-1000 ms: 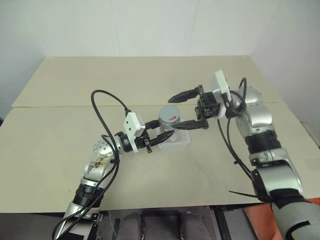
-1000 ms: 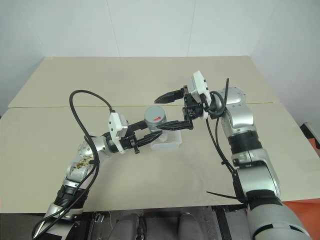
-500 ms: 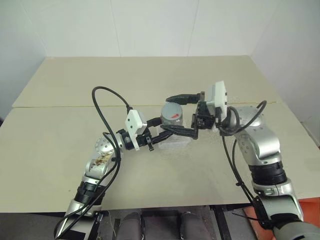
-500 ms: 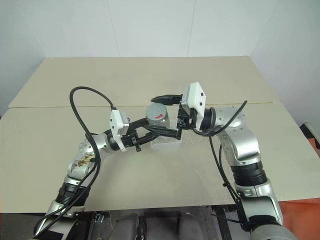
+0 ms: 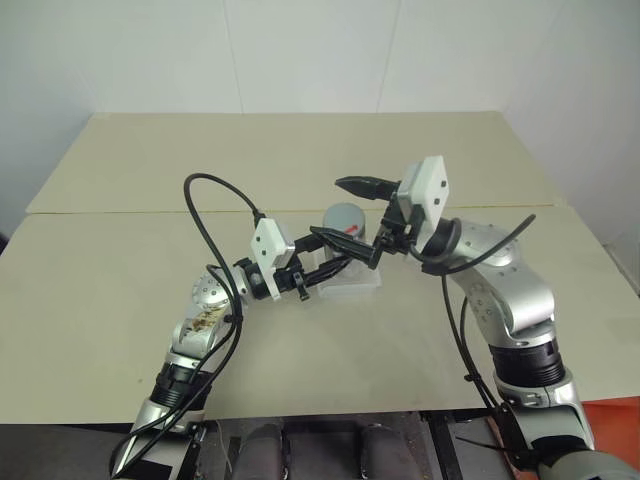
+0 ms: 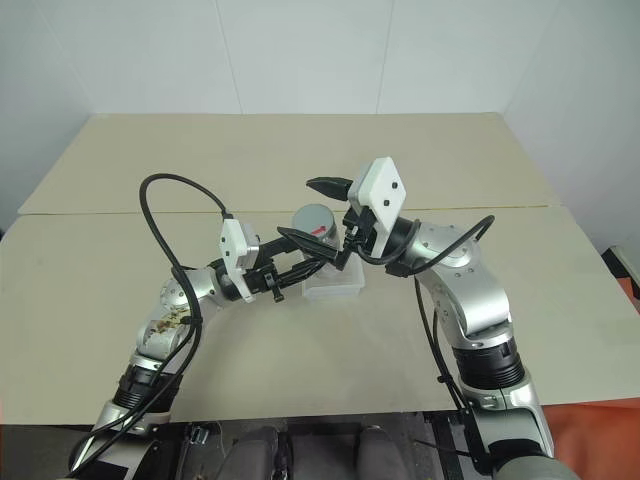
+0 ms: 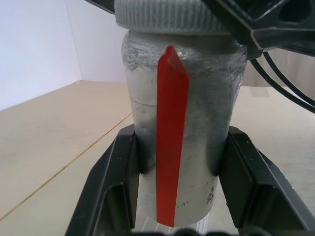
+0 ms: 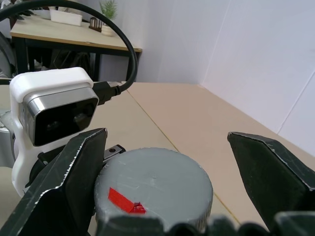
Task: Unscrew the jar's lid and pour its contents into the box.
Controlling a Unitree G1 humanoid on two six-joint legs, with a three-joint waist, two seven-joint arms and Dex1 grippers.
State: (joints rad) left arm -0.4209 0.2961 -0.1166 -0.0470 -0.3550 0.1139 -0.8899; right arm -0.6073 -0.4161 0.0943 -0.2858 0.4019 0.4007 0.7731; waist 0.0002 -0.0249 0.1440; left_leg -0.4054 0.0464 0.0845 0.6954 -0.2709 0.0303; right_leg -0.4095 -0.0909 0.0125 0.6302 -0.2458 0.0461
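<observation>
My left gripper [image 7: 179, 196] stayed clamped on the jar [image 7: 182, 142], held above the box [image 5: 352, 287]. My right gripper [image 5: 345, 212] had swung round from the side, its fingers [image 8: 268, 169] spread either side of the lid [image 8: 152, 189].

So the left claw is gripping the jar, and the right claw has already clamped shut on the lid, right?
Not quite. The left gripper does grip the jar, but the right gripper is open, its fingers standing either side of the lid without clamping it, as the right wrist view shows.
</observation>
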